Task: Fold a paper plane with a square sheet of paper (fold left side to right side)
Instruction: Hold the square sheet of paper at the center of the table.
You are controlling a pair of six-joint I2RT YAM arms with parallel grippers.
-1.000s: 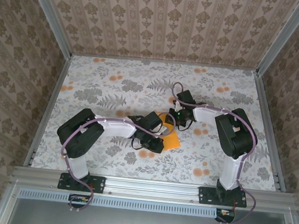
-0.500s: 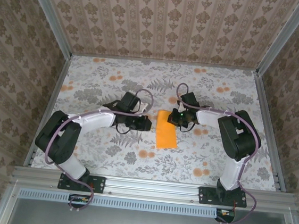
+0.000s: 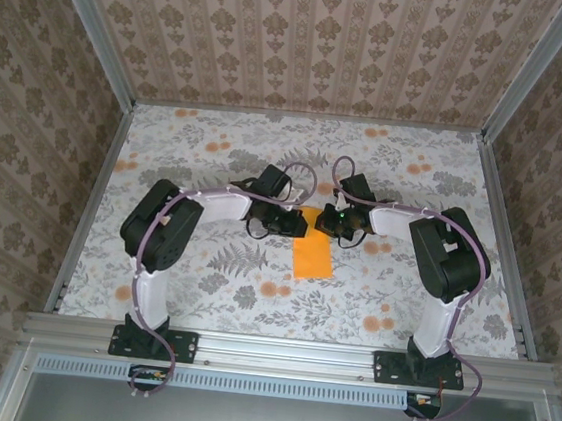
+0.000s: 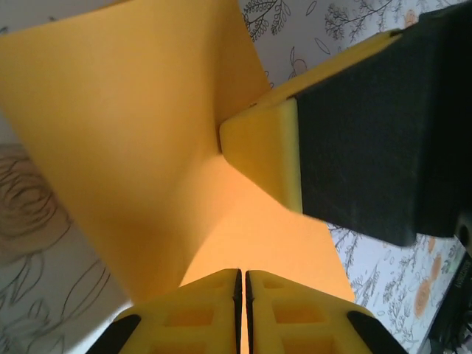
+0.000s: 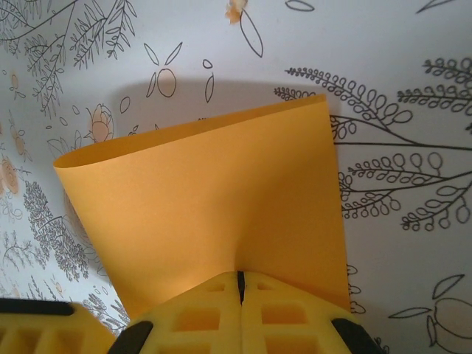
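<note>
The square sheet of paper (image 3: 312, 258) is bright orange and lies doubled over on the floral table, its left side a rounded, uncreased bend (image 5: 74, 166). My right gripper (image 3: 326, 220) is shut on the sheet's upper layer, and the paper (image 5: 214, 199) puckers where the jaws (image 5: 238, 274) pinch it. My left gripper (image 3: 299, 224) sits at the far left corner with its jaws (image 4: 242, 271) slightly open and its tips against the paper (image 4: 133, 133); nothing shows between them. In the left wrist view, one of the right gripper's fingers (image 4: 265, 147) presses into the sheet.
The table (image 3: 216, 163) carries a floral print with small orange blotches (image 3: 275, 290). Patterned walls and aluminium rails (image 3: 92, 191) close it in on three sides. Both grippers meet nose to nose at the table's centre.
My left gripper left the sheet's near left edge, swung out to the left, then came back to its far left corner beside the right gripper. The right gripper has barely moved.
</note>
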